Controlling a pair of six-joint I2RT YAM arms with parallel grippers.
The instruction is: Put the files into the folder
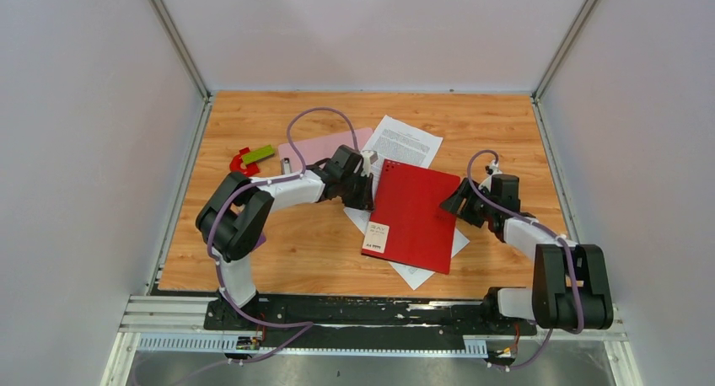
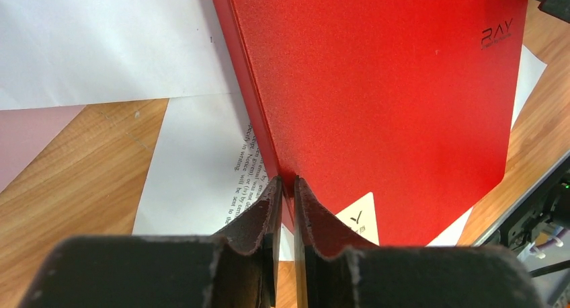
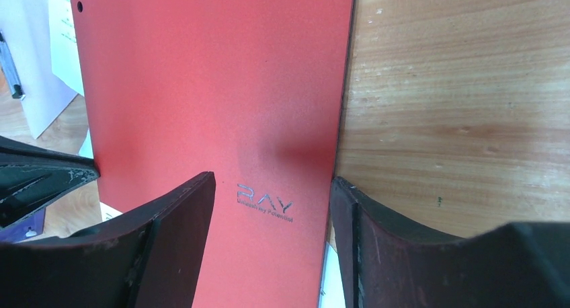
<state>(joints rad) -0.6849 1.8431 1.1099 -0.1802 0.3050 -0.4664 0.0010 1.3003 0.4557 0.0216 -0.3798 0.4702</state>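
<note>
Pinching red folder on white-walled wooden table, left gripper; right gripper spread.

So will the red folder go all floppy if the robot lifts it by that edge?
Probably only a little. The red folder has straight, flat edges, so it looks stiffer than the printed sheets under it. It looks thin, so likely light. The left gripper pinches just one edge, so the far side might sag.

The right gripper stands spread over the red folder, its right finger at the folder's edge beside the wooden table. White paper, printed, lies partly under the folder.
</note>
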